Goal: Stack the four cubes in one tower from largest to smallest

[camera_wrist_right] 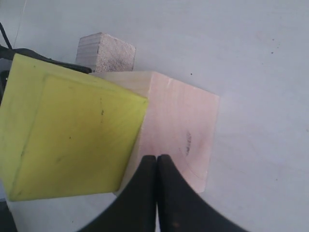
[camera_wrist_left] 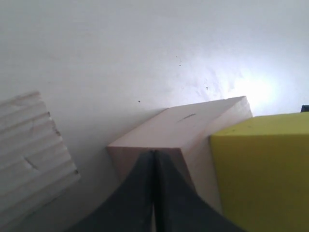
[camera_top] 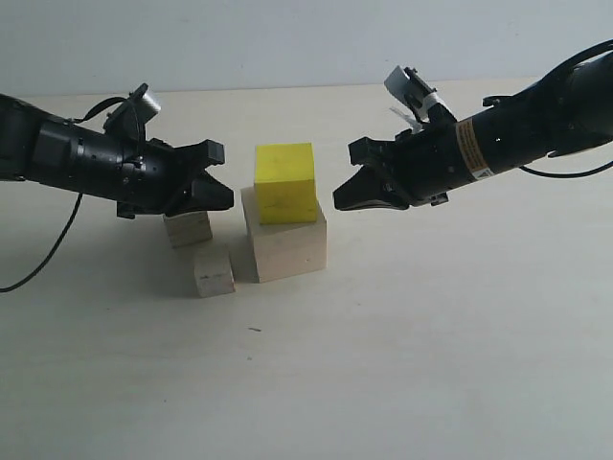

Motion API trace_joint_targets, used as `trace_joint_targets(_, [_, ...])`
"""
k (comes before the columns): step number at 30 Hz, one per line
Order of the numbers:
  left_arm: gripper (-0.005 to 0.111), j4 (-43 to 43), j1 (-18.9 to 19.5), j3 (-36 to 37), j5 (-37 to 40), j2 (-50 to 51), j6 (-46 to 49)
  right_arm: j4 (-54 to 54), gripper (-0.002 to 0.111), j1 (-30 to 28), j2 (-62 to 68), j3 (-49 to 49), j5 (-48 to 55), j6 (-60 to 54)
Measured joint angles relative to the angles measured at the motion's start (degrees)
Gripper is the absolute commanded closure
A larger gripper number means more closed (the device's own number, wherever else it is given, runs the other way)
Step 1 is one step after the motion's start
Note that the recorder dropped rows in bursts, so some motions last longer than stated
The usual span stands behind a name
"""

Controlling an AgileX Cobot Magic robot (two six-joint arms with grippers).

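The bright yellow cube (camera_top: 285, 182) sits on the large pale wood cube (camera_top: 285, 244), turned slightly against it. Left of them, the layered plywood cube (camera_top: 188, 228) lies partly hidden under my left gripper (camera_top: 228, 198). The smallest pale cube (camera_top: 214, 269) rests just in front of it. My left gripper (camera_wrist_left: 154, 153) is shut and empty, its tip close to the large cube (camera_wrist_left: 183, 128). My right gripper (camera_top: 337, 201) is also shut and empty, hovering by the stack's right side over the large cube (camera_wrist_right: 181, 121) beside the yellow cube (camera_wrist_right: 67, 130).
A cube with ribbed, layered grain (camera_wrist_left: 29, 150) lies close beside the left fingers; I cannot tell which small cube it is. The plywood cube (camera_wrist_right: 105, 53) shows beyond the stack. The pale tabletop (camera_top: 431, 335) stretches out in front and to the right.
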Motion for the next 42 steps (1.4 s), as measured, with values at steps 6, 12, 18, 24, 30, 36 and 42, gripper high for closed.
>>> trace_joint_targets(6, [0.107,-0.34,0.0,0.0,1.07,0.0,0.0,0.0,0.108,0.0,0.0,0.0,0.0,0.0])
trace_joint_targets(12, [0.107,-0.35,-0.74,0.0,1.1,0.0,0.0,0.0,0.108,0.0,0.0,0.0,0.0,0.0])
trace_joint_targets(18, [0.107,-1.36,-0.74,0.0,0.67,0.0,1.1,0.0,0.108,0.0,0.0,0.0,-0.38,0.0])
trace_joint_targets(24, [0.107,-2.11,-0.74,-1.35,1.15,1.76,1.59,0.0,0.108,0.0,0.0,0.0,-1.09,0.0])
trace_joint_targets(30, [0.107,-2.2,-0.74,-2.09,1.81,3.65,1.59,0.0,0.108,0.0,0.0,0.0,-1.09,0.0])
trace_joint_targets(36, [0.107,-2.09,-0.74,-3.85,2.0,4.43,1.7,0.0,0.108,0.0,0.0,0.0,-0.89,-0.1])
trace_joint_targets(42, [0.107,-1.22,-0.74,-4.01,3.0,4.43,0.88,0.0,0.108,0.0,-0.51,0.0,-0.89,-0.1])
